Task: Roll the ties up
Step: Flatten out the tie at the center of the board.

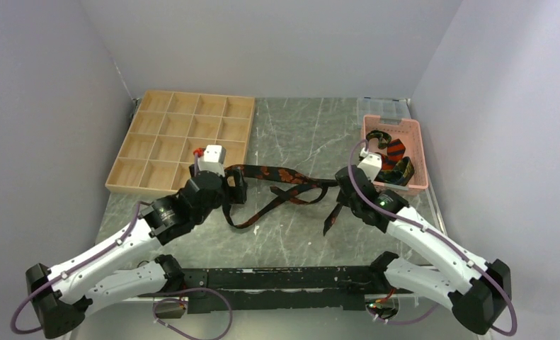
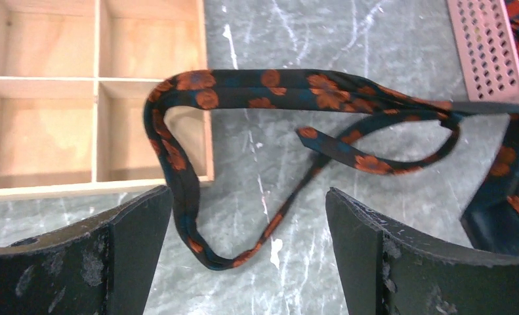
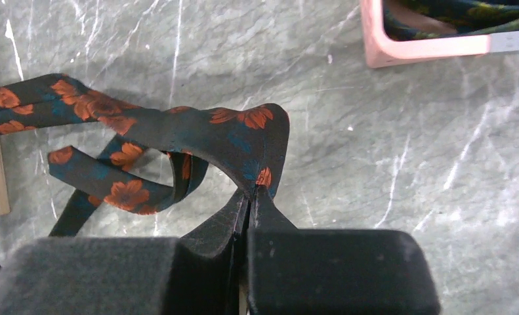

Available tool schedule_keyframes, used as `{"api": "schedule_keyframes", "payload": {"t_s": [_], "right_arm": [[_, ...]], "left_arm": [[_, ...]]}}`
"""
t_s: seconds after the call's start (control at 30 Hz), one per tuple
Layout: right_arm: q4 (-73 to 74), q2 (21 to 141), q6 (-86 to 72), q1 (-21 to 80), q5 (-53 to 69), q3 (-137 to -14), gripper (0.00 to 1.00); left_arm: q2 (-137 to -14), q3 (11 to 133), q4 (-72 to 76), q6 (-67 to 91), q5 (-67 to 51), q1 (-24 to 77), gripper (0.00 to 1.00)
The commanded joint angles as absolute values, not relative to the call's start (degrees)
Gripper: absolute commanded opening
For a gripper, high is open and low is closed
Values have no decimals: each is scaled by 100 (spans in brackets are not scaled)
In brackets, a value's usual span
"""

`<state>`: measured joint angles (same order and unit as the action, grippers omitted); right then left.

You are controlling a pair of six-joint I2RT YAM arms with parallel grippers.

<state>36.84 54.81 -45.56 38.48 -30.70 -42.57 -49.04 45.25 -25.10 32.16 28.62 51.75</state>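
Note:
A black tie with orange-red flowers [image 1: 280, 183] lies in loose loops across the middle of the table. My right gripper [image 3: 251, 191] is shut on the tie's wide part [image 3: 243, 134] and holds it pinched between the fingertips; it also shows in the top view [image 1: 342, 185]. My left gripper [image 2: 247, 216] is open above the tie's narrow loop [image 2: 207, 252], which lies on the table between the jaws without touching them. In the top view the left gripper [image 1: 229, 185] sits at the tie's left end. More ties [image 1: 393, 157], striped, lie in the pink basket.
A wooden compartment tray [image 1: 170, 134] stands at the back left, its near corner [image 2: 145, 131] under the tie's loop. The pink slotted basket [image 1: 417, 152] stands at the right, near the right gripper. Grey walls enclose the table.

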Motion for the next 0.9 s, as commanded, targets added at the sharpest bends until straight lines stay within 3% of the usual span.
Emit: {"api": "schedule_keyframes", "payload": {"t_s": [0.0,0.07,0.13,0.2,0.33,0.43,0.7,0.87], "right_arm": [[4133,5232,-4345,3664,-3396,-4389,0],[4063,5167,-4281,3385,-3008,-4217,4],[4011,5091,-4274,3037,-2602,-4047,38],[4019,4924,-4282,2835,-2449,-3939,58],[3938,4747,-3935,2812,-2239,-4051,71],[3593,5167,-3640,3038,-1458,-4110,71],[2710,6296,-3761,3742,-1392,-4081,65],[2557,6412,-3705,3805,-1458,-4063,65]], "left_arm": [[-5074,4777,-2608,3016,2658,4721,94],[-5184,4765,-2382,2941,2320,4561,94],[-5342,4820,-2284,2913,2064,4438,94],[-5505,4909,-2321,2905,1897,4380,94],[-5594,4981,-2725,3095,1918,4359,94],[-5479,4756,-3105,3636,2079,4343,94],[-5599,3776,-3393,5750,1762,4326,94],[-6006,3802,-3371,5605,1927,3719,89]]}}
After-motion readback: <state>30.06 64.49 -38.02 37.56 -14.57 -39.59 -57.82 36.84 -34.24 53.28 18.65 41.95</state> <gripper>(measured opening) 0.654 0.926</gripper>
